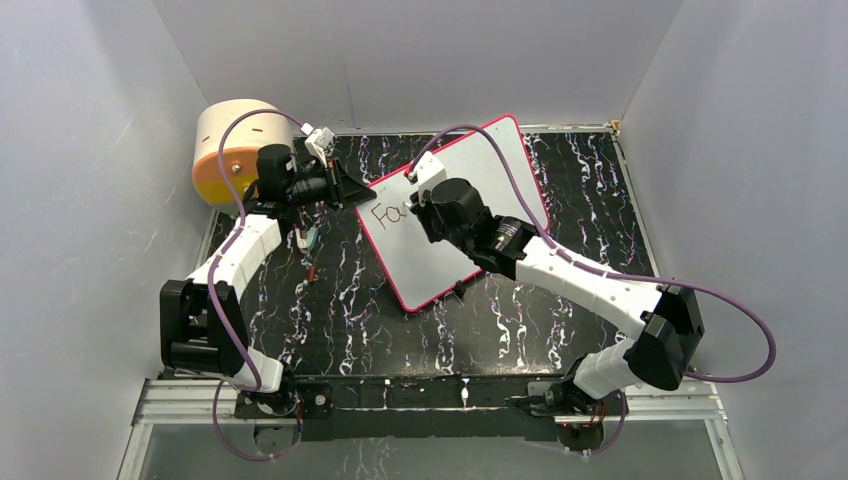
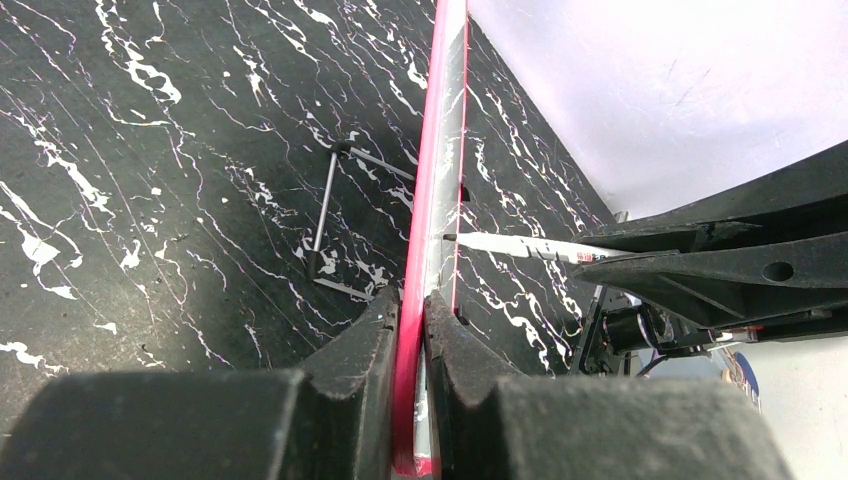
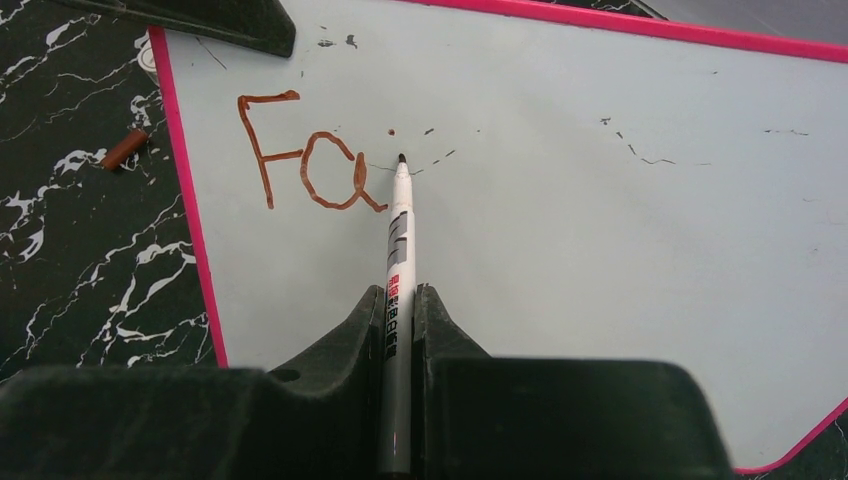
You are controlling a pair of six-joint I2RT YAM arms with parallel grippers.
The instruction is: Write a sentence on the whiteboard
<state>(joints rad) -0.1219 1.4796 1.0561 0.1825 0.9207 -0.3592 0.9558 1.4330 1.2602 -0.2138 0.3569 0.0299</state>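
The whiteboard point(image 1: 420, 265) is found mid-frame in the top view, turned diagonally on the black marbled table point(image 1: 330, 320). Near its left corner it's pinched by the left claw point(image 2: 410, 310), whose jaws are squeezed together on the pink frame. That frame is seen edge-on at the bottom centre of the left wrist view.

The right claw point(image 3: 398, 300) is clamped on a white marker point(image 3: 400, 230), which is held at the bottom centre of the right wrist view and pointed up the frame. The tip is set just right of the "a", pretty much on the board surface.

Of the sentence point(image 3: 310, 165), only "Fa" in brownish-red can be read, in the upper left of that view. A few faint dark smudges are scattered to its right.

A small brown-red cap point(image 3: 124, 148) can be seen on the table just off the board's left edge. A tan-and-orange drum point(image 1: 235, 150) is parked upper left in the top view.
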